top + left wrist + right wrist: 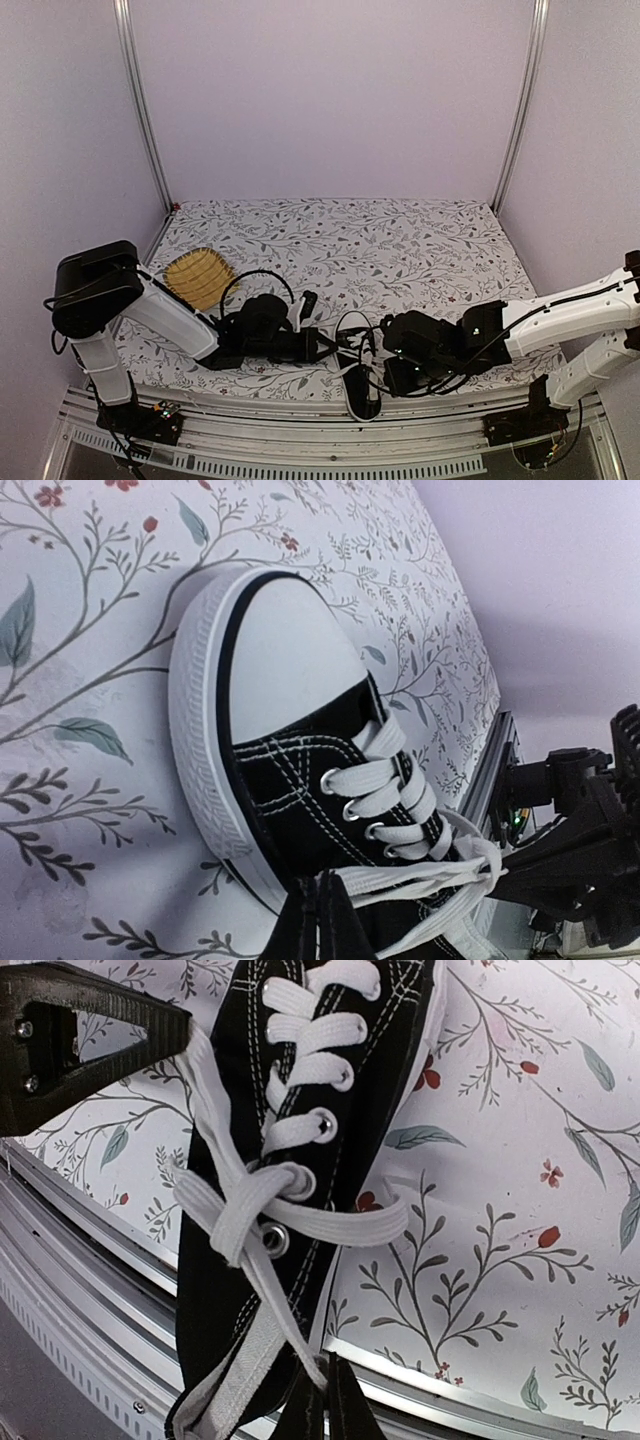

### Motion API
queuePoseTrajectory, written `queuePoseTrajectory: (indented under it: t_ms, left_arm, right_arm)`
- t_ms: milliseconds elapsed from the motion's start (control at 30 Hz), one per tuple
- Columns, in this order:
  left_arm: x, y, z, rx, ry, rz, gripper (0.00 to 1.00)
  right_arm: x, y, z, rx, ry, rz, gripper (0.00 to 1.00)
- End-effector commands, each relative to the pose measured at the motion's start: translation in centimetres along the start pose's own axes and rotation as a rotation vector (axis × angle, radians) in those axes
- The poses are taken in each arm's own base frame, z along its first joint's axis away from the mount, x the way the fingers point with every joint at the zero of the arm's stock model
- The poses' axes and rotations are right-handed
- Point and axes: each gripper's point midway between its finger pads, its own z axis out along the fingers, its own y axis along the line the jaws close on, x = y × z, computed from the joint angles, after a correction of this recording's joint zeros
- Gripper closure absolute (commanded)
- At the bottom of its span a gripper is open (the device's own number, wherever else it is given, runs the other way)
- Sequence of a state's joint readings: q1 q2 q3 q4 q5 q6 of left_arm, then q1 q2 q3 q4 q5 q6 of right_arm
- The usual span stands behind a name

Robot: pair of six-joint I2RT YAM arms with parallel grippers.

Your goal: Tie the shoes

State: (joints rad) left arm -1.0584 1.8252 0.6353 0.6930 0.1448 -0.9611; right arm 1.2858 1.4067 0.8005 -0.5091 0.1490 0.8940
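Lying at the near edge of the table (pixel 420 240), heel toward the rail, the sneaker (pixel 362 388) sits between the arms. Left gripper (pixel 318 920) and right gripper (pixel 322 1405) each appear clamped shut on a strand of the white laces (pixel 300 1222), presumably to draw the bow's loops snug. Yellow mat (pixel 198 276) lies farther back, left.

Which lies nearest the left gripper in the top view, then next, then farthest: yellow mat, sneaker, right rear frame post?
From the left gripper:
1. Sneaker, just right of it at the near edge, its lace in the jaws.
2. Yellow mat, behind it to the left.
3. Right rear frame post, at the far right corner.
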Motion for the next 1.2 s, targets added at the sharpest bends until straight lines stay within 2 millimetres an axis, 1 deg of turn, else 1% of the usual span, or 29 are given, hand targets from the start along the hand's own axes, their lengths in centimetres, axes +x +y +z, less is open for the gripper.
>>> queuePoseTrajectory:
  t_ms: [0,267,533,900,1167]
  left_arm:
    - [-1.7,1.4,-1.0,-0.062,-0.055,0.02,1.0]
    - [-2.6,2.7,-1.5,-0.106,-0.082,0.02,1.0]
    - [-4.0,4.1,-2.6,-0.15,-0.125,0.019,1.0]
    - [-5.5,5.6,-3.6,-0.204,-0.15,0.045,1.0]
    - [-6.0,6.2,-3.8,-0.226,-0.153,0.055,1.0]
  right_arm:
    - [0.8,-0.6,-0.5,-0.014,0.025,0.026,0.98]
    - [2.1,-1.1,0.0,-0.029,0.065,0.028,0.98]
    - [3.1,-1.5,0.3,-0.034,0.096,0.029,0.98]
    - [3.9,-1.9,0.4,-0.033,0.12,0.026,0.98]
    - [4.0,-2.1,0.3,-0.03,0.122,0.028,0.98]
